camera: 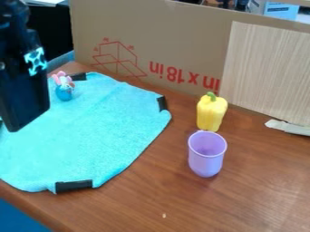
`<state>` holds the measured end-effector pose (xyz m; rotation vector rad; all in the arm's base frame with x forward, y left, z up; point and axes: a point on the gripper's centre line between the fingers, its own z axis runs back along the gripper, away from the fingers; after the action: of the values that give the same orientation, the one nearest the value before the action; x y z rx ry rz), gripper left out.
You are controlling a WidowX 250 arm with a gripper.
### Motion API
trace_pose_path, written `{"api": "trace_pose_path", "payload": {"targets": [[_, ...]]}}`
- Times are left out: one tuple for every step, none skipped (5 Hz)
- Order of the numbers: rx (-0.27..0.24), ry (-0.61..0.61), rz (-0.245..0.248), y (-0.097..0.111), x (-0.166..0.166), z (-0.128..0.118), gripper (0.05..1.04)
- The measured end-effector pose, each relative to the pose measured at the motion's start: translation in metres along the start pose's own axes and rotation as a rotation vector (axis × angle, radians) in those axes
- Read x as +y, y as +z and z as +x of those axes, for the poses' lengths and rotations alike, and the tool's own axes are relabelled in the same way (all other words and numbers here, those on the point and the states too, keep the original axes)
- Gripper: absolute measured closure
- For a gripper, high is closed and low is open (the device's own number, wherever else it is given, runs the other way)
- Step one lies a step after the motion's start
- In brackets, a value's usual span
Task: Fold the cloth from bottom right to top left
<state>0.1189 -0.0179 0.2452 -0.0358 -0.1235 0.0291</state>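
The turquoise cloth [91, 136] lies spread nearly flat on the left half of the wooden table, with black strips at several places along its edge. Part of its left side is hidden behind the black arm. The gripper [23, 106] hangs at the upper left, in front of the cloth's left part; it does not touch the cloth. A small blue and pink toy [64, 89] stands on the cloth near its top edge.
To the right of the cloth are a yellow pepper [210, 114] and a purple cup [206, 156], standing close together on the table [176, 199]. A cardboard wall [181, 41] runs along the back, with a light wood-grain panel [266, 72] at right.
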Motion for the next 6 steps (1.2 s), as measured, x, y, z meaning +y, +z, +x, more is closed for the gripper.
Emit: {"api": "trace_pose_path", "payload": {"targets": [[0.001,-0.023,-0.003,-0.002,0.000,-0.001,0.083],[-0.067,-0.210,0.008,-0.016,0.016,-0.001,0.083],[-0.086,-0.428,-0.047,-0.027,0.024,0.003,0.083],[-0.099,-0.675,-0.046,-0.044,0.031,0.011,0.083],[-0.086,-0.783,-0.008,-0.070,0.043,0.023,0.083],[-0.097,-0.789,0.027,-0.096,0.056,0.034,0.083]]}}
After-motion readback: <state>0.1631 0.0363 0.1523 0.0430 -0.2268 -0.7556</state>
